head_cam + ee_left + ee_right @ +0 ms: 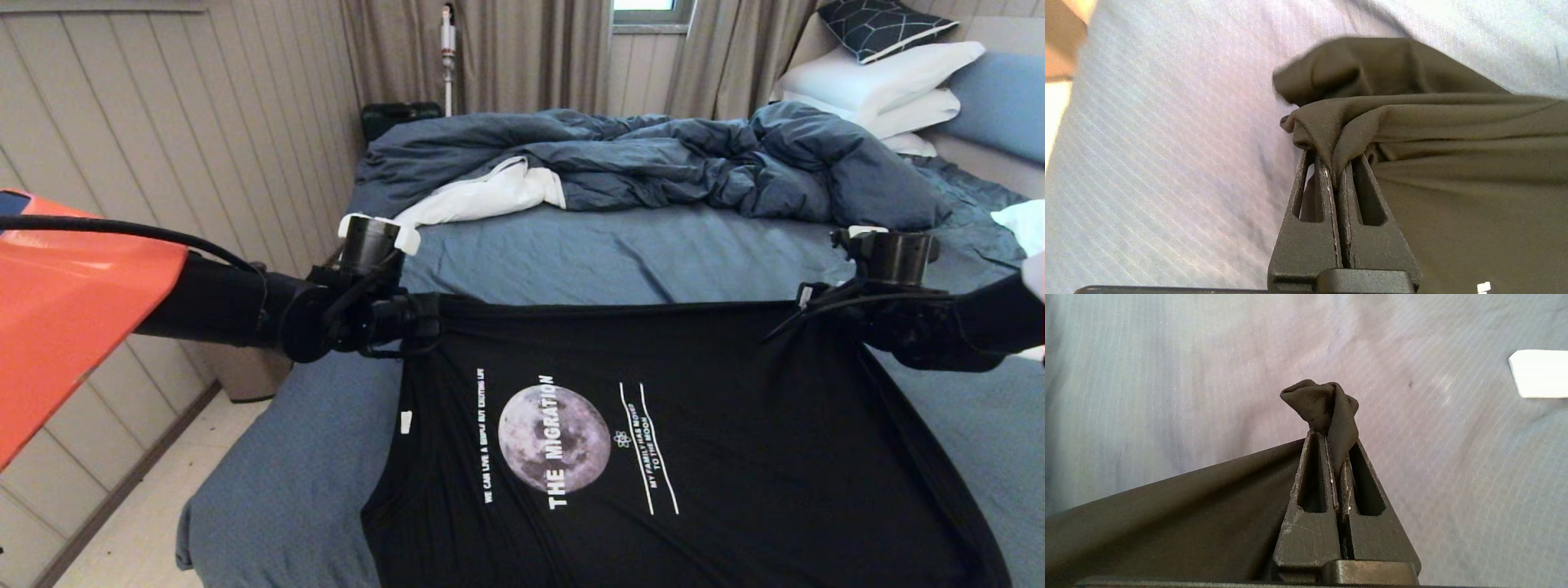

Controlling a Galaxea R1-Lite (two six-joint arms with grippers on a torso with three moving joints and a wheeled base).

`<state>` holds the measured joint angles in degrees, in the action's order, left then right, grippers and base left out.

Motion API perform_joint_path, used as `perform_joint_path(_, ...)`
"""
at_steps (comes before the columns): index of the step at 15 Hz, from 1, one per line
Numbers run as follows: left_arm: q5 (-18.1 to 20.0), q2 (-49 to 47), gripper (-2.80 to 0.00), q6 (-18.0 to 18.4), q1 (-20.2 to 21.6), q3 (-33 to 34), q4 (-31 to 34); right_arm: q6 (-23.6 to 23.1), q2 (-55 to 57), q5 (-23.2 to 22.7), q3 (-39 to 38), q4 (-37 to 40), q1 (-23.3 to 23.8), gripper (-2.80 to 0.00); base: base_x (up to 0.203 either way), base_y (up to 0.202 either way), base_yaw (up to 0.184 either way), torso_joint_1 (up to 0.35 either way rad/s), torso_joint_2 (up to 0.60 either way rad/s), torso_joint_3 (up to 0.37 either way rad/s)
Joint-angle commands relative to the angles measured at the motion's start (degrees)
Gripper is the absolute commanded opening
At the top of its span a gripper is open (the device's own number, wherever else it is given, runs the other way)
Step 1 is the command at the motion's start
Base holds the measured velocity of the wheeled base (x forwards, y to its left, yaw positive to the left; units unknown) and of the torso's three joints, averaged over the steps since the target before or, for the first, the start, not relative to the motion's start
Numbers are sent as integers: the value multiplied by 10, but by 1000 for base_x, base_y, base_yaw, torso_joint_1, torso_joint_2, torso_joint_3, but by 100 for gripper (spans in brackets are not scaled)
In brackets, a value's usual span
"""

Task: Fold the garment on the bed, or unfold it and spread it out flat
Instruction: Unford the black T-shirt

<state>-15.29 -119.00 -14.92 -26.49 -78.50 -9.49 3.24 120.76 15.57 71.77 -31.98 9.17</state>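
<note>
The large thin black T-shirt, printed with a grey moon, white "THE MIGRATION" lettering and two white lines, hangs stretched between the two tools above the near half of the bed, its far edge pulled into a taut, nearly straight line from left to right and the rest of the cloth sloping down toward the near edge of the scene. The left tool is clamped tight on the shirt's far-left corner; in the left wrist view its two dark fingers are pressed together with a bunch of the black fabric pinched between the tips and spilling over them. The right tool is likewise closed hard on the far-right corner, and the right wrist view shows a small twisted knot of the black cloth standing out beyond its fingertips. Under the shirt lies the wide bed with its slate-blue sheet, smooth in the middle. Farther away a rumpled dark blue duvet with white lining is heaped across the bed, and white pillows with a dark patterned cushion are stacked at the far right. Beige panelled walls and drawn beige curtains close off the room, with pale flooring at near left.
</note>
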Motion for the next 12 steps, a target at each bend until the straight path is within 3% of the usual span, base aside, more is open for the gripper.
perform_joint_path(1,-1,4,-280,9,3,-3,-3,0,13,11,18,-4,-6,-280,0,0,0,0,0,0)
perform_joint_path(6,17,-8,-280,25,23,-4,-4,-9,59,31,87,1,-14,-280,0,0,0,0,0,0)
perform_joint_path(12,38,-23,-280,34,40,-4,-2,-55,78,31,93,3,-17,-280,0,0,0,0,0,0)
